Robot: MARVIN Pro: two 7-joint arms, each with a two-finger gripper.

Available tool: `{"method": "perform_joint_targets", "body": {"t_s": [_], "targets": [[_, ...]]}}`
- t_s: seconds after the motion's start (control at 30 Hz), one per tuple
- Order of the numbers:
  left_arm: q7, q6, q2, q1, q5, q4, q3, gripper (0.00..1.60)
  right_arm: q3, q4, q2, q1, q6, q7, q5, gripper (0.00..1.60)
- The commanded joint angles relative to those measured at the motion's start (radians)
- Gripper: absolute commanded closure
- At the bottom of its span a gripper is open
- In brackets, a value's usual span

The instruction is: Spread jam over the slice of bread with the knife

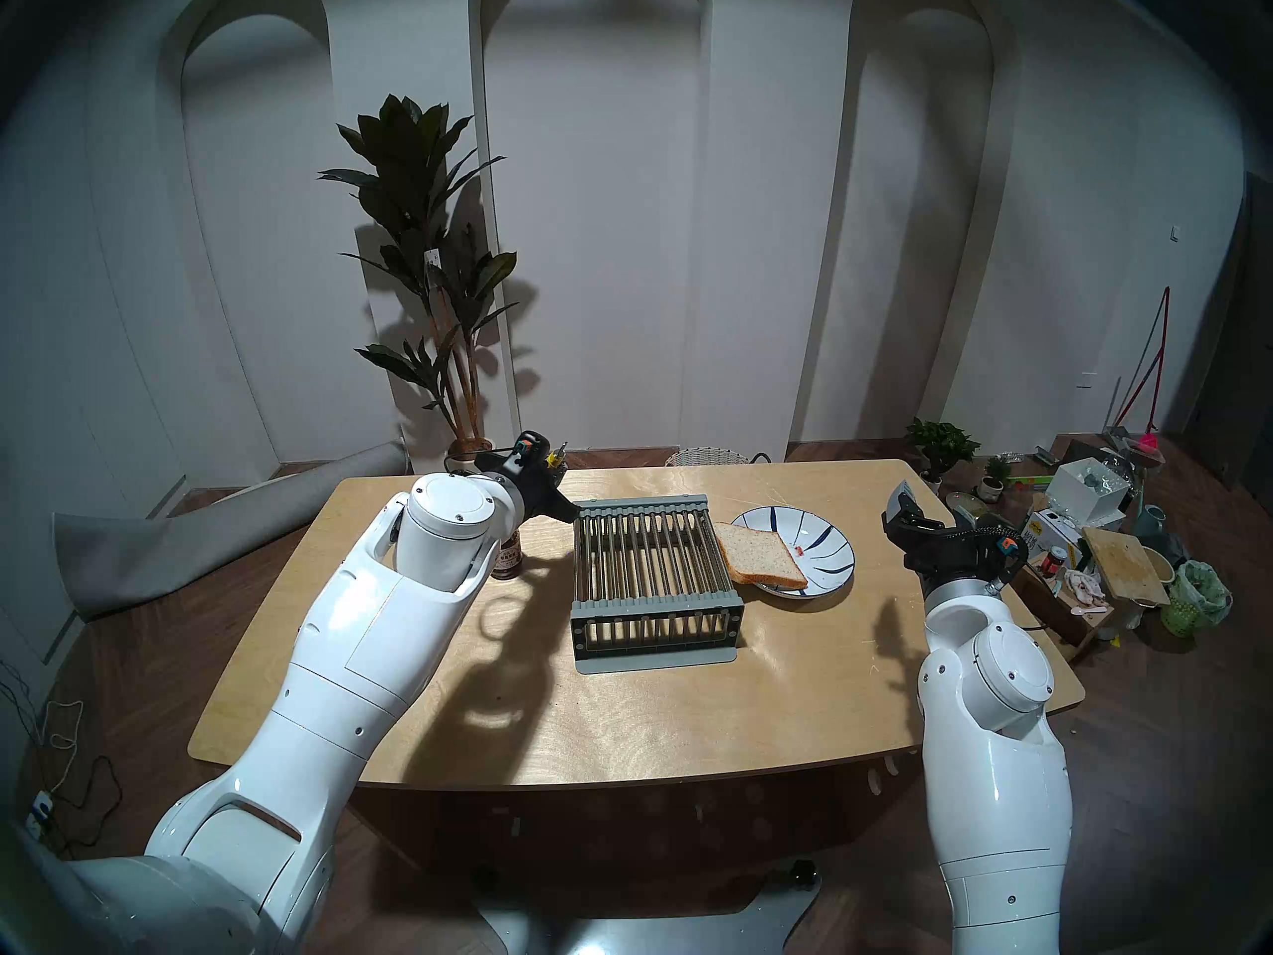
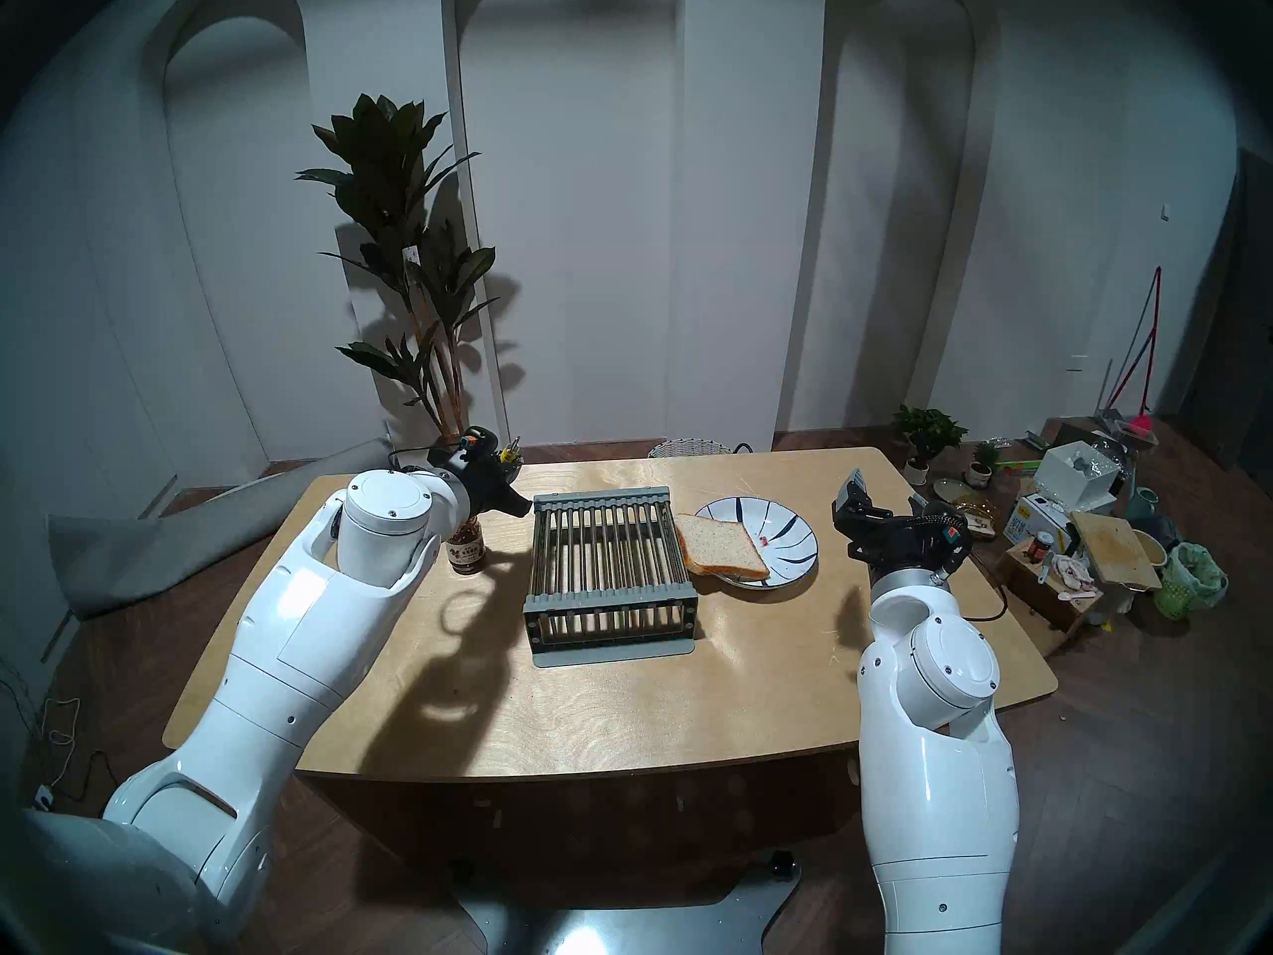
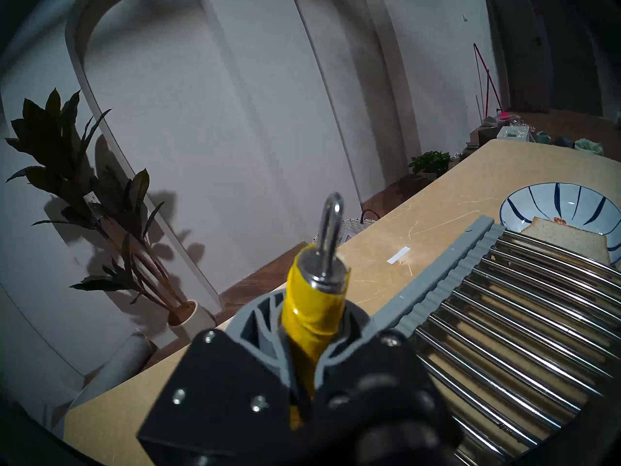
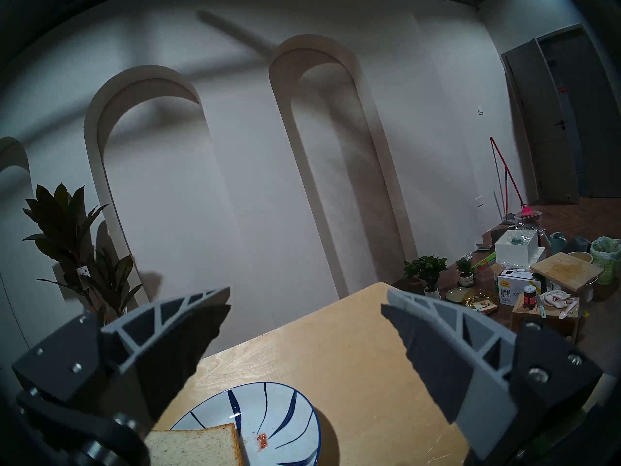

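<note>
While clamped on the knife (image 3: 314,307) by its yellow handle, left gripper (image 3: 311,351) hangs above the table's (image 1: 620,712) far-left area, blade down. Jam jar (image 2: 466,550) stands below it, grey rack (image 1: 654,574) beside. Right gripper (image 4: 305,307) gapes wide, holding nothing, near the plate (image 1: 826,547); slice of bread (image 1: 761,555) overhangs plate's left rim against the rack.

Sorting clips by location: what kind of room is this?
Probably a home-style demo room, not a real kitchen: a wooden table before arched wall niches, a potted plant, household clutter on the floor.
</note>
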State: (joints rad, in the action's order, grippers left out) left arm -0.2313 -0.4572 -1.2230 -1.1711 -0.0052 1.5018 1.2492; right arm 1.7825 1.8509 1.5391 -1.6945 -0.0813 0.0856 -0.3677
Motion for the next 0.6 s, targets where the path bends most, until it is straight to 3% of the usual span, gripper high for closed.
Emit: {"method": "perform_joint_targets", "body": {"t_s": [0.0, 0.57], "targets": [[0.005, -0.005, 0.004, 0.007, -0.002, 0.025, 0.014, 1.60, -0.003, 0.007, -0.004, 0.019, 0.012, -0.006, 0.000, 0.00], [0.029, -0.038, 0.026, -0.044, 0.021, 0.129, 0.014, 1.60, 0.001, 0.004, -0.005, 0.011, 0.008, -0.018, -0.027, 0.00]]}}
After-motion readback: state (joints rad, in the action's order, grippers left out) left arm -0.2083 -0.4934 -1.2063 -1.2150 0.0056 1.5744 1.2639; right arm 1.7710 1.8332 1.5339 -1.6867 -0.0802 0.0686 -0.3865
